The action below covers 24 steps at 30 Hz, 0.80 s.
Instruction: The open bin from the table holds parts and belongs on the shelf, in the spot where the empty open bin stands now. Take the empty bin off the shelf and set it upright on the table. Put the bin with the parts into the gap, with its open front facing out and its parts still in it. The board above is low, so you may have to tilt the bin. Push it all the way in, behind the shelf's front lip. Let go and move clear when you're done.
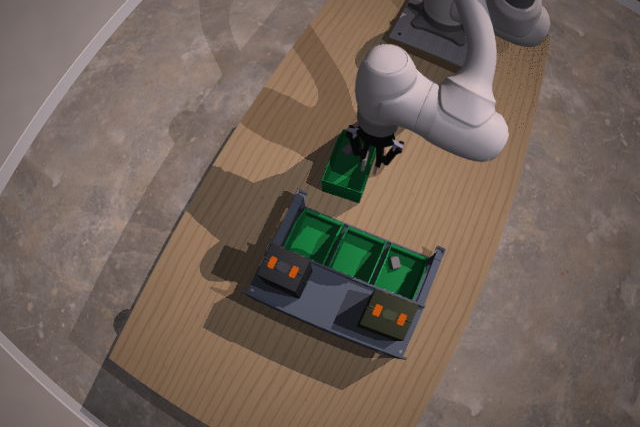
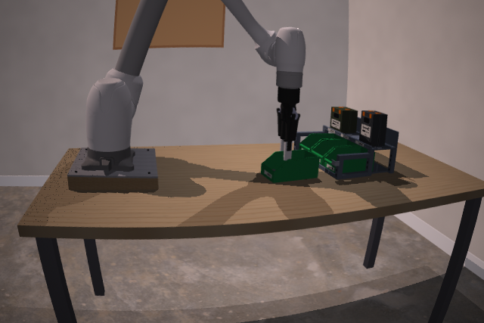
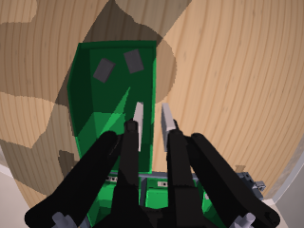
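Note:
A green open bin (image 1: 342, 174) (image 2: 291, 167) (image 3: 108, 104) stands upright on the table in front of the shelf. Two grey parts (image 3: 133, 60) lie in it. My gripper (image 1: 371, 166) (image 2: 286, 155) (image 3: 152, 112) points straight down and is partly open. Its fingers straddle the bin's right side wall, one inside and one outside, with room on both sides of the wall. The dark grey shelf (image 1: 330, 303) (image 2: 394, 147) holds three green open bins in its lower level. The left bin (image 1: 310, 238) and the middle bin (image 1: 356, 254) show no parts. The right bin (image 1: 408, 277) holds a grey part (image 1: 395, 261).
Two dark boxes with orange latches (image 1: 283, 269) (image 1: 388, 314) stand on the shelf's upper board, which covers the rear of the shelf bins. The arm's base plate (image 1: 429, 34) (image 2: 113, 171) is at the table's far end. The wooden table (image 1: 454, 236) (image 2: 195, 209) carries everything.

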Each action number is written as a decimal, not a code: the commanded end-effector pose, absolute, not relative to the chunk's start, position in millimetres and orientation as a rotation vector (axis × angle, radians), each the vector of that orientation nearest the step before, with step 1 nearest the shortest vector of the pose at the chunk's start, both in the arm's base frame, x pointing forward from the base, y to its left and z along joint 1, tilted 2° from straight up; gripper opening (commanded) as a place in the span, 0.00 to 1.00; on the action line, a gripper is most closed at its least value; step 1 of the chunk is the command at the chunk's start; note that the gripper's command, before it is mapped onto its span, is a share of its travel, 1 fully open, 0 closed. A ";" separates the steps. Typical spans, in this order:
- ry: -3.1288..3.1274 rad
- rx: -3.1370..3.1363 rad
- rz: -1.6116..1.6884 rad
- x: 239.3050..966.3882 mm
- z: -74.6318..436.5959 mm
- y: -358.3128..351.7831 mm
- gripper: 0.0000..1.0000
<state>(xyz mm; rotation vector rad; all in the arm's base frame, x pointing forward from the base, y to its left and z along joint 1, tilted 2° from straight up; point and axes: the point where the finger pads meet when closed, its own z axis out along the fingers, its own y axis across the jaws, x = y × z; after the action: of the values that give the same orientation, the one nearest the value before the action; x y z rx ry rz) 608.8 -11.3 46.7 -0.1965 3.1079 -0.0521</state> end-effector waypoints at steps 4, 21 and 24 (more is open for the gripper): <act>3.108 -0.197 -0.052 608.9 43.9 -11.3 0.24; 3.108 -0.197 -0.052 609.0 43.0 -11.3 0.24; 3.108 -0.197 -0.052 609.0 43.0 -11.3 0.24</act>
<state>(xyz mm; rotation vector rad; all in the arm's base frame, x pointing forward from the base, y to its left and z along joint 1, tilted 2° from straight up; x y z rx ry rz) 609.0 -11.4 42.9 -0.1965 3.1079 -0.0521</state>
